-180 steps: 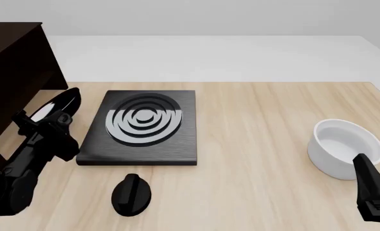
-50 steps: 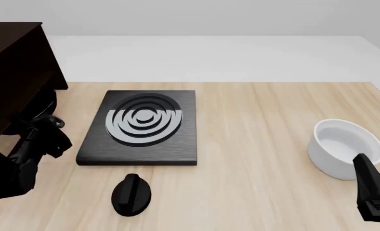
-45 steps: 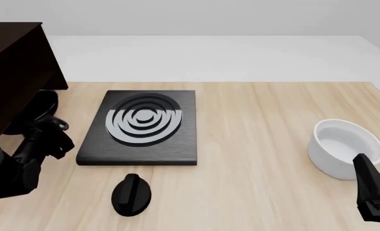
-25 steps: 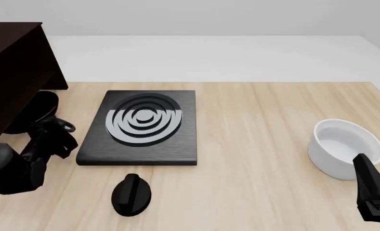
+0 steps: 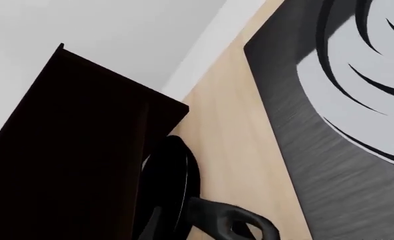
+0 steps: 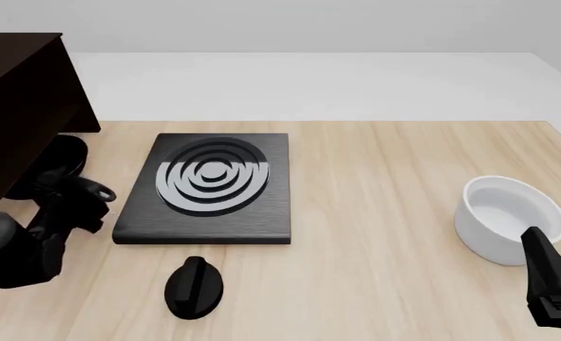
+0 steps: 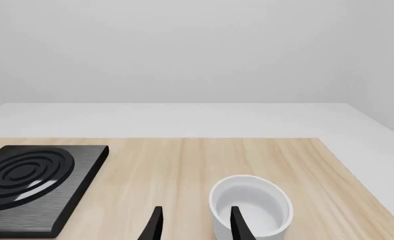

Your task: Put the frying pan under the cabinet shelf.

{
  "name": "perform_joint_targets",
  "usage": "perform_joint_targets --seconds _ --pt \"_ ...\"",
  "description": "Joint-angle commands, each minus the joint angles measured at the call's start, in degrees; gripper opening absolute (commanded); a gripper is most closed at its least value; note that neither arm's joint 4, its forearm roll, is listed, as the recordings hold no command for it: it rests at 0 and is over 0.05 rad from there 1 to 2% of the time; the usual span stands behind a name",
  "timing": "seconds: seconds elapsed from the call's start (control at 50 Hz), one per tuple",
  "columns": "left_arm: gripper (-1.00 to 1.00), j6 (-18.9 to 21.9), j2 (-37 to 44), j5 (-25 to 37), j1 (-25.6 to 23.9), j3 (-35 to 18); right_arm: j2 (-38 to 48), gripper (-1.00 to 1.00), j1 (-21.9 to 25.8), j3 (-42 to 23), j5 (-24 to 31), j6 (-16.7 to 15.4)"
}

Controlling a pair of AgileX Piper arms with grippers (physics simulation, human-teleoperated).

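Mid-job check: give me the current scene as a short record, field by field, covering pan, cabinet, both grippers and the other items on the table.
frying pan: partly tucked into the cabinet's low gap, part of it showing
cabinet shelf: far left of table
left gripper: beside the pan; jaw state unclear
right gripper: open, empty, near the bowl
white bowl: right side, upright
stove plate: centre-left
black knob: in front of the stove plate
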Motion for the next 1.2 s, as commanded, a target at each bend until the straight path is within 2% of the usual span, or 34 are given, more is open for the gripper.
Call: perform_joint_targets --seconds 0.02,0.32,0.7,0.92,1.2 --pt "1.0 8.0 -0.2 3.5 0.3 2.6 0.0 1.0 0.0 0.0 0.0 0.0" --pt "1.0 8.6 -7.8 10.8 -1.4 6.5 0.0 1.0 0.0 0.0 0.0 0.0" --pt "1.0 9.7 -13.4 11.2 -2.3 11.1 0.0 1.0 0.0 0.0 0.0 0.0" --pt "1.0 9.9 -19.1 11.2 -2.5 15.8 0.0 1.0 0.0 0.0 0.0 0.0" --pt "1.0 9.6 -28.7 16.6 -3.3 20.1 0.0 1.0 0.0 0.0 0.0 0.0"
